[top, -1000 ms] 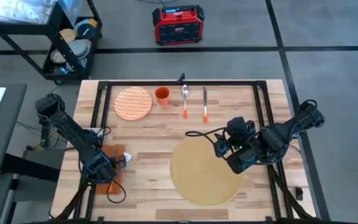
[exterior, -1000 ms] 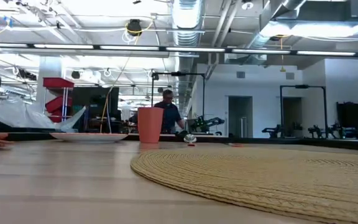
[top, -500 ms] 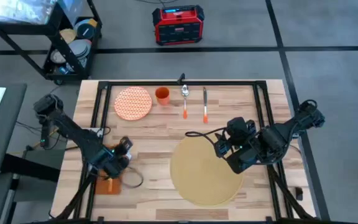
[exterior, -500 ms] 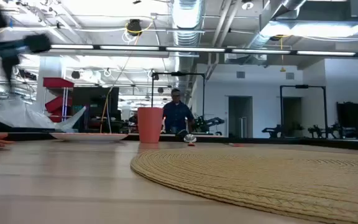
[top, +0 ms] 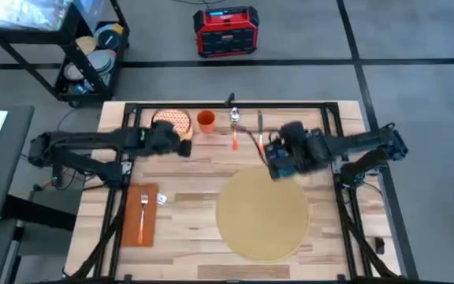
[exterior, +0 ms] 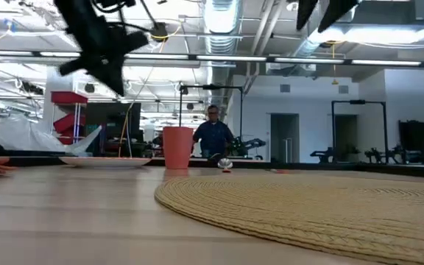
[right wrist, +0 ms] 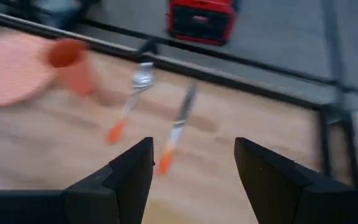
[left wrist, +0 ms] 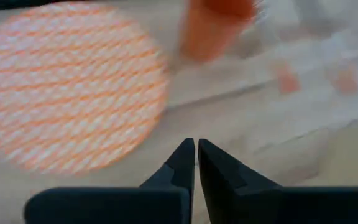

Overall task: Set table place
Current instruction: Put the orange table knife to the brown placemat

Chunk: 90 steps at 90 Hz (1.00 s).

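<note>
The left claw [top: 181, 147], clenched and empty, has swung from the napkin [top: 142, 214], where the fork [top: 142, 214] now lies, to the patterned plate [top: 172, 120]. The right claw [top: 278, 167], released, has moved toward the knife [top: 259, 132]. The placemat [top: 262, 213] sits bare on the table [top: 187, 189], so plate and cutlery likely come next.

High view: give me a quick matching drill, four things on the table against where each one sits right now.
Things:
1. fork
2. cup
3. placemat
4. plate

Places:
A. far side, beside the spoon
B. near half of the table, right of centre
C. on the orange napkin
D. far side, partly under the left gripper

Pairs: 1-C, 2-A, 3-B, 4-D
</note>
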### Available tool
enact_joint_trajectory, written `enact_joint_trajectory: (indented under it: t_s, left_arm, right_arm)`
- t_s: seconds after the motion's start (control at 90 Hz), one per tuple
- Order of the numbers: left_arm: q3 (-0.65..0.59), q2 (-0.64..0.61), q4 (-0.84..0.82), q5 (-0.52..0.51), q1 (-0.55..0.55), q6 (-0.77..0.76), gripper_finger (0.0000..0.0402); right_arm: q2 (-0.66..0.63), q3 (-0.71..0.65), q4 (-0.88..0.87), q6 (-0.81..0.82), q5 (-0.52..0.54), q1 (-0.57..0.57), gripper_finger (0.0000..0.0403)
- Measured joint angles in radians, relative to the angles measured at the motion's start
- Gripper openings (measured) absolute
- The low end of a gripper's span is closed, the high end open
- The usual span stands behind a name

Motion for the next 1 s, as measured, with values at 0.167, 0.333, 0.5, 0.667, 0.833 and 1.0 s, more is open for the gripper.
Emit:
enact_joint_trajectory:
  t_s: [0.167, 0.333, 0.5, 0.667, 0.833, 1.0]
  left_arm:
    - [0.0, -0.032, 0.058, 0.161, 0.171, 0.181, 0.0014]
    - [0.0, -0.028, 0.06, 0.24, 0.278, 0.267, 0.0054]
    - [0.0, -0.01, 0.09, 0.252, 0.331, 0.33, 0.0105]
    - [-0.001, 0.017, 0.097, 0.267, 0.365, 0.364, 0.0151]
    - [-0.001, 0.065, 0.104, 0.344, 0.392, 0.315, 0.0182]
    - [-0.002, 0.124, 0.109, 0.411, 0.391, 0.279, 0.0194]
  right_arm:
    - [-0.001, -0.032, 0.14, -0.279, -0.091, -0.281, 0.0217]
    - [0.0, -0.169, 0.521, -0.533, -0.294, -0.471, 0.0236]
    - [0.002, -0.35, 0.766, -0.573, -0.395, -0.591, 0.0239]
    - [0.041, -0.475, 0.926, -0.565, -0.597, -0.683, 0.0239]
    - [0.176, -0.464, 0.943, -0.581, -0.695, -0.679, 0.0239]
    - [0.273, -0.388, 0.958, -0.594, -0.706, -0.652, 0.0239]
